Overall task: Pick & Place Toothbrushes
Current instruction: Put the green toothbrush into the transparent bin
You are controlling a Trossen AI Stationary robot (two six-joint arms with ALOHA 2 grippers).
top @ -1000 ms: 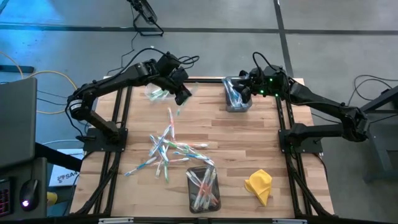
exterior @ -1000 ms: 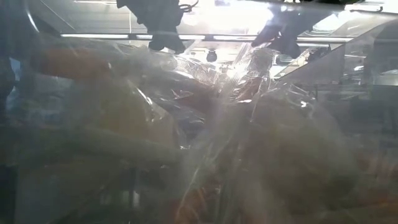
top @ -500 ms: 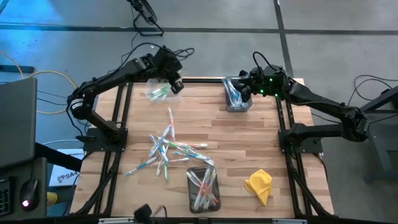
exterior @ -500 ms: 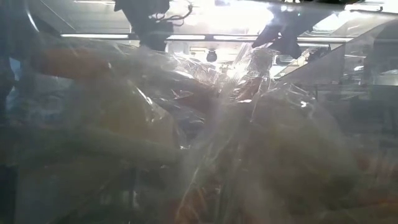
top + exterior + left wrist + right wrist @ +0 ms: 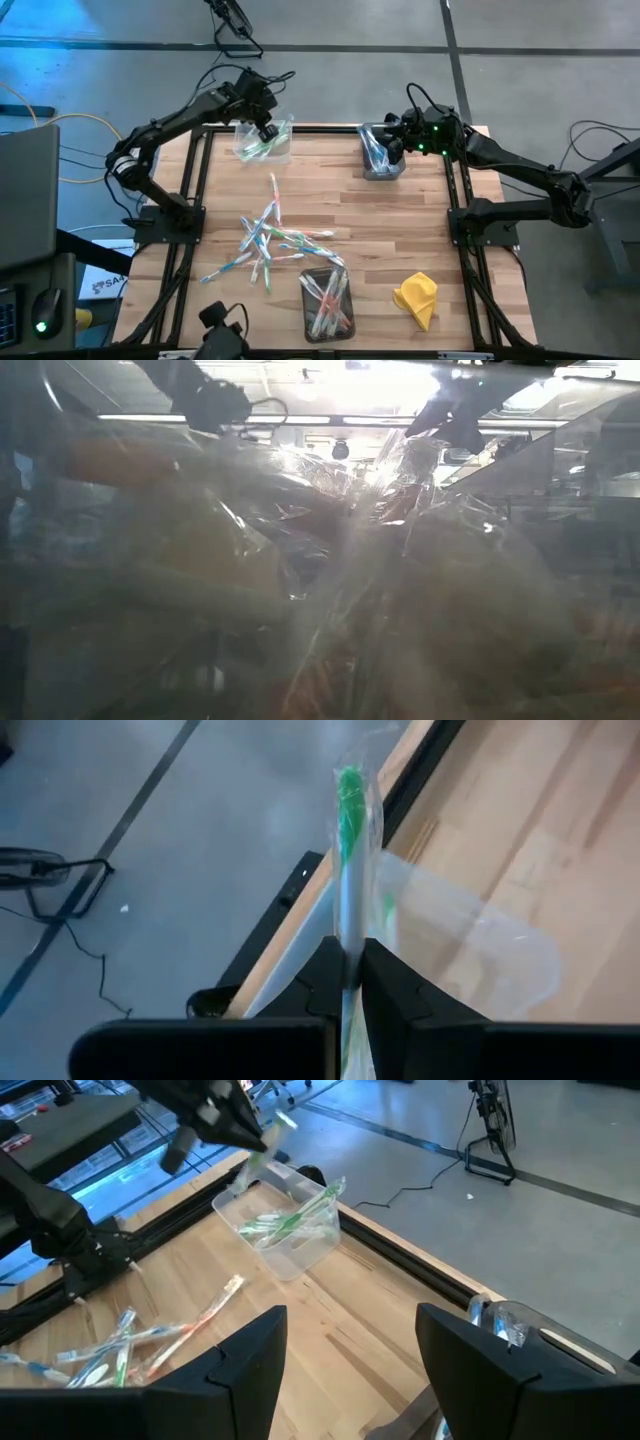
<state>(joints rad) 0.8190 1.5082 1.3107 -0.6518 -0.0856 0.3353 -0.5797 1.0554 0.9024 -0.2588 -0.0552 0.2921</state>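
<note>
My left gripper (image 5: 266,128) hangs over a clear bin (image 5: 262,142) at the table's far left, shut on a wrapped green toothbrush (image 5: 347,840). That bin holds a few green toothbrushes (image 5: 285,1225). Several loose toothbrushes (image 5: 270,238) lie in a heap on the wood mid-table. My right gripper (image 5: 350,1380) stands open with nothing between its fingers, above a bin of blue toothbrushes (image 5: 380,152) at the far right. A third bin (image 5: 327,302) with pink-red ones sits at the near edge. My left gripper pinches the toothbrush's white shaft (image 5: 347,942) between its two fingers, clear wrapper and all. The fingers slant downward and the brush runs on past their tips, green head (image 5: 347,795) foremost. It is lifted clear, above the far-left bin's rim (image 5: 470,920).
A crumpled yellow cloth (image 5: 417,298) lies at the near right. Black frame rails (image 5: 198,170) run along both table sides. Bare wood (image 5: 400,225) lies between the heap and the right rail. Crinkled clear plastic (image 5: 330,580) fills the low view.
My left gripper has carried the green toothbrush toward the table's far left corner and a little down, from beside the far-left bin to a spot over it, turning and rolling as it went. Its fingers stayed shut on the brush.
</note>
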